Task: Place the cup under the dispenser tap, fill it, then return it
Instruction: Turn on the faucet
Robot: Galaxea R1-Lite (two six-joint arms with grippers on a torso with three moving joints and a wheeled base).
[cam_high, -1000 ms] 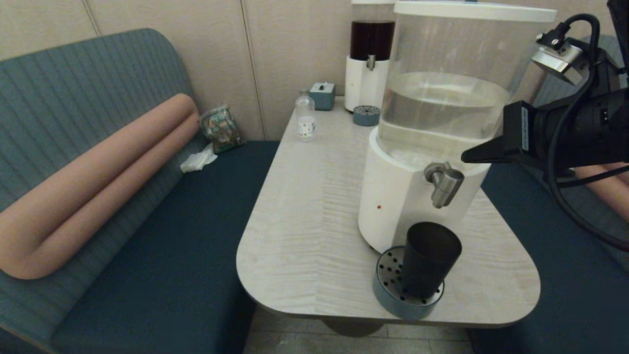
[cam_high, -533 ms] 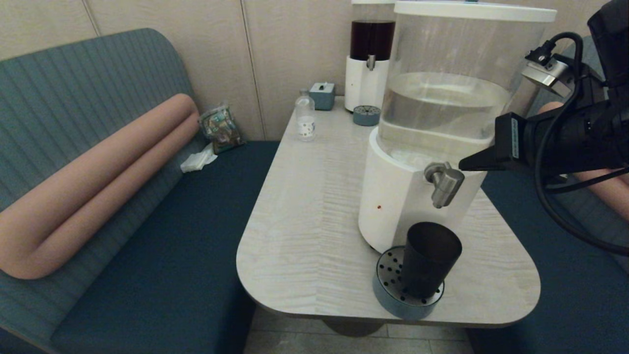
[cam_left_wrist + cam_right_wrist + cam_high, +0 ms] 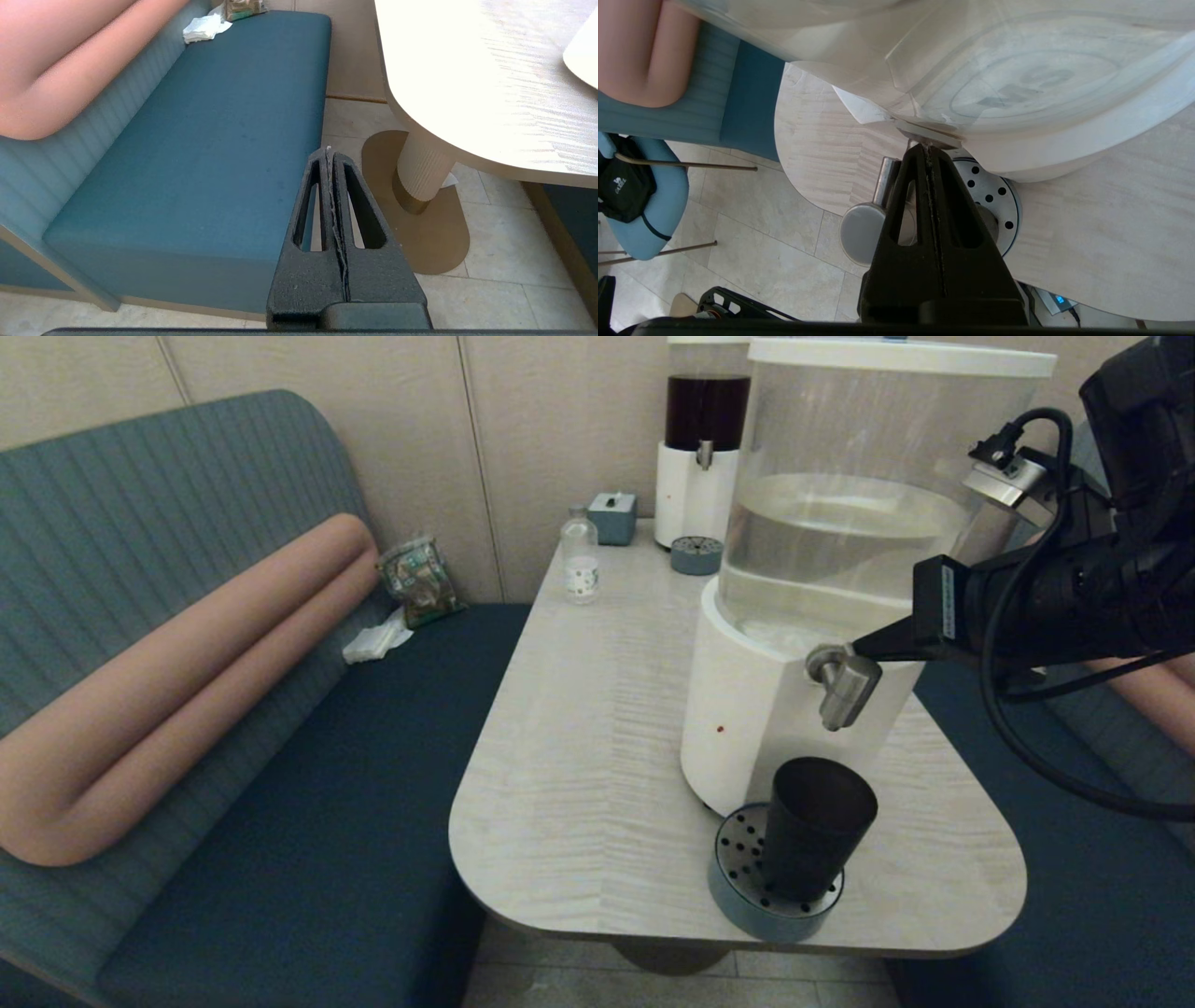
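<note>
The dark tapered cup [image 3: 817, 826] stands upright on a round blue-grey drip tray [image 3: 747, 882], directly below the silver dispenser tap [image 3: 845, 683]. The tap juts from the white base of the big clear-tank dispenser [image 3: 840, 523]. My right gripper [image 3: 859, 651] is shut and empty. It reaches in from the right, its tip against the top rear of the tap; whether it touches is unclear. In the right wrist view the gripper [image 3: 927, 147] points at the dispenser base, with the tap [image 3: 864, 231] and the perforated tray [image 3: 994, 186] beneath its fingers. My left gripper [image 3: 328, 151] is shut and held nearly level, above bench height, in front of the bench and table.
A small clear bottle [image 3: 580, 560], a little blue box [image 3: 612, 517] and a dark-liquid dispenser [image 3: 702, 448] stand at the table's far end. The pale table [image 3: 579, 756] sits between teal benches; its pedestal [image 3: 423, 168] is near my left gripper.
My right gripper has moved left and slightly down, from beside the tank to the top of the tap. The cup and the left arm have not moved.
</note>
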